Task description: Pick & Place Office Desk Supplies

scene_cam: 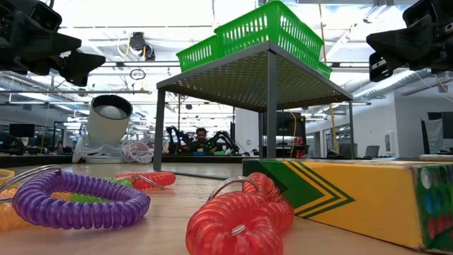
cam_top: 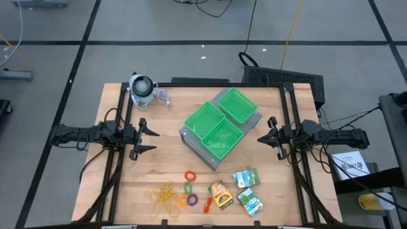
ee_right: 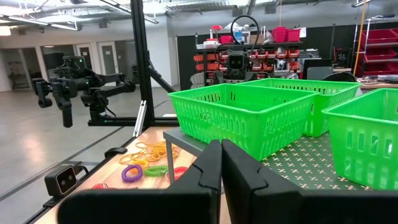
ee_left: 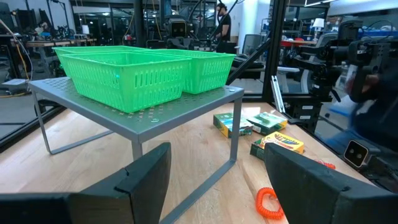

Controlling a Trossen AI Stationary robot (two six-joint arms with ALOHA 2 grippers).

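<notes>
Nearest the low camera, a red coiled ring [scene_cam: 241,216] and a purple coiled ring [scene_cam: 78,198] are seen lying on the worktop [cam_top: 165,172], with a yellow-orange card box [scene_cam: 354,195] just beside the red one. From above, these supplies are found along the worktop's near edge: a tangle of tan rubber bands [cam_top: 162,196] toward the left, then the coloured rings [cam_top: 189,191], then the yellow-orange box, then two green-teal card boxes [cam_top: 248,188] toward the right. None of them is touched by either arm.

At the worktop's middle, three green trays [cam_top: 219,121] are carried on a grey perforated stand [ee_left: 186,102]. A grey-white round gadget [cam_top: 141,89] is set at the far left corner.

The left pincer [cam_top: 145,137] is held above the left edge, its fingers [ee_left: 146,180] spread apart and empty. The right pincer [cam_top: 266,137] is held above the right edge, clenched on nothing, its fingers [ee_right: 205,171] pressed together.
</notes>
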